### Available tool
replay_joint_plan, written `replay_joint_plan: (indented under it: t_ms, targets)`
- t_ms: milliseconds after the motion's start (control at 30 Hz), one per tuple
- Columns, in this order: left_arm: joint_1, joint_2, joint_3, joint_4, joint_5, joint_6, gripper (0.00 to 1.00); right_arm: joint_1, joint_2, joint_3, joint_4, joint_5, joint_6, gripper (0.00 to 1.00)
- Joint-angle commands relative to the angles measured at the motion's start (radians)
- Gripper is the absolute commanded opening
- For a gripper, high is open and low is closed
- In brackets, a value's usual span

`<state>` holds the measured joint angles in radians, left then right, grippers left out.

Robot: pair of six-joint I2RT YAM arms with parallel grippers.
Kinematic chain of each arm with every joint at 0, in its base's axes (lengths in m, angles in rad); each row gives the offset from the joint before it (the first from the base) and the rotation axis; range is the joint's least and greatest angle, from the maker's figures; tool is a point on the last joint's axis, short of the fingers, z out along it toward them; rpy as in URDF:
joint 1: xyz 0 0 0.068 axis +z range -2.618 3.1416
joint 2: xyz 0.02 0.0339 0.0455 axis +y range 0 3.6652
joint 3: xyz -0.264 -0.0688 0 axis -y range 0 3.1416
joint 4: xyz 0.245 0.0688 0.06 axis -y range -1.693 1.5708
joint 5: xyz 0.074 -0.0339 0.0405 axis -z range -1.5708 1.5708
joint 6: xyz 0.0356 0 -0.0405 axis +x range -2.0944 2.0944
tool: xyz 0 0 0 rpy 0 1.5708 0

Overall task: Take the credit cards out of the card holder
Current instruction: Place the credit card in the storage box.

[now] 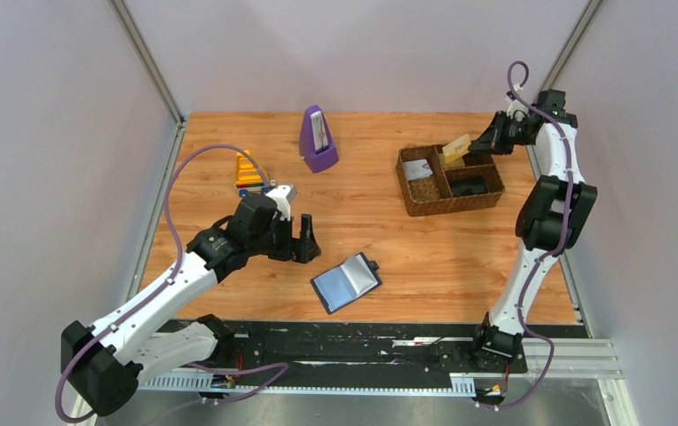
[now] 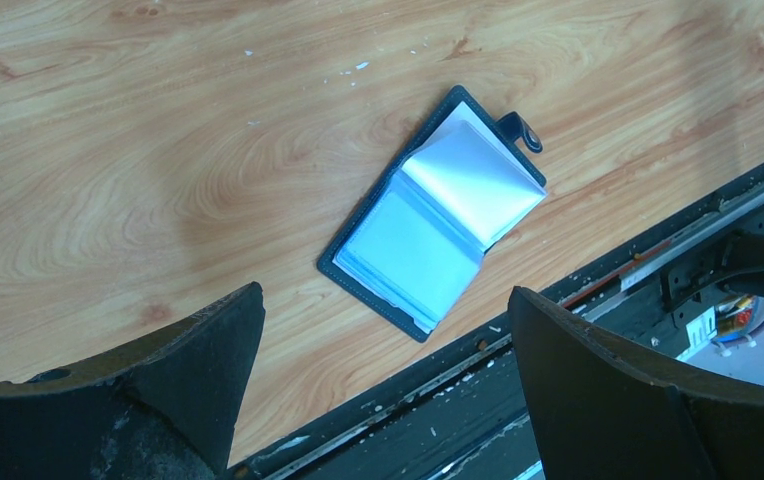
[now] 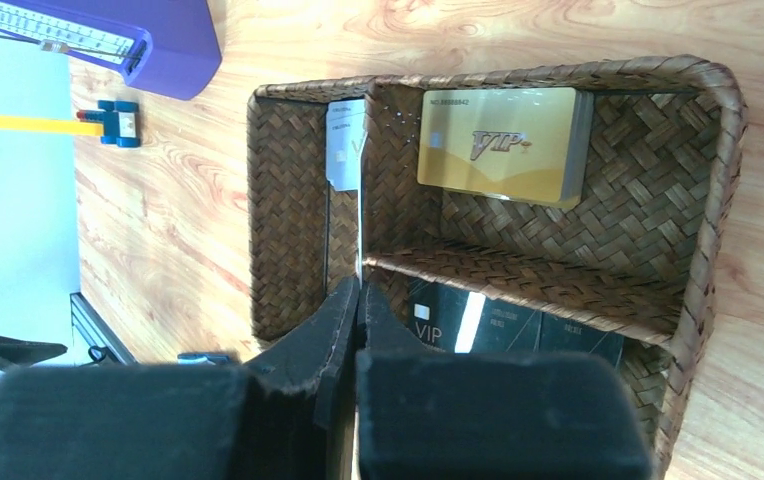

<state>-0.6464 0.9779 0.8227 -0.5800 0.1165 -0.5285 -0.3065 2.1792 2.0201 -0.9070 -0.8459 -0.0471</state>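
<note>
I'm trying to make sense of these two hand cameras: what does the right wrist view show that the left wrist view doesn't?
Only the right wrist view: the brown woven basket holding a gold VIP card, dark credit cards and a whitish card, plus a purple metronome. Only the left wrist view: the card holder lying open, its pages showing. Both: the wooden table.

On table (image 1: pixel 424 266), near centre: card holder (image 1: pixel 346 282). Far right of it: basket (image 1: pixel 451 206), credit cards (image 1: pixel 470 186) in near-right compartment. Left of basket: metronome (image 1: pixel 318 142).
</note>
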Motion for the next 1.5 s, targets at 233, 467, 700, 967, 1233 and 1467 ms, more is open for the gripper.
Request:
replay_joint_plan:
  t_ms: [233, 467, 700, 967, 1233, 1467]
  targets:
    - [-0.001, 0.017, 0.011, 0.037, -0.034, 0.004, 1.0, -0.005, 0.103, 0.131, -0.04, -0.001, -0.053, 0.0]
    - [-0.002, 0.056, 0.028, 0.048, -0.028, 0.003, 1.0, 0.0, 0.166, 0.179, -0.044, -0.004, -0.051, 0.0]
    - [-0.002, 0.072, 0.035, 0.049, -0.03, 0.005, 1.0, 0.015, 0.21, 0.208, -0.035, -0.028, -0.042, 0.0]
    - [-0.001, 0.077, 0.034, 0.049, -0.041, 0.01, 1.0, 0.018, 0.253, 0.212, -0.014, -0.041, -0.027, 0.0]
    - [-0.001, 0.112, 0.052, 0.057, -0.036, 0.016, 1.0, 0.018, 0.28, 0.233, -0.002, -0.007, -0.013, 0.12]
    - [-0.001, 0.122, 0.059, 0.054, -0.043, 0.021, 1.0, 0.019, 0.291, 0.264, 0.028, 0.045, 0.025, 0.24]
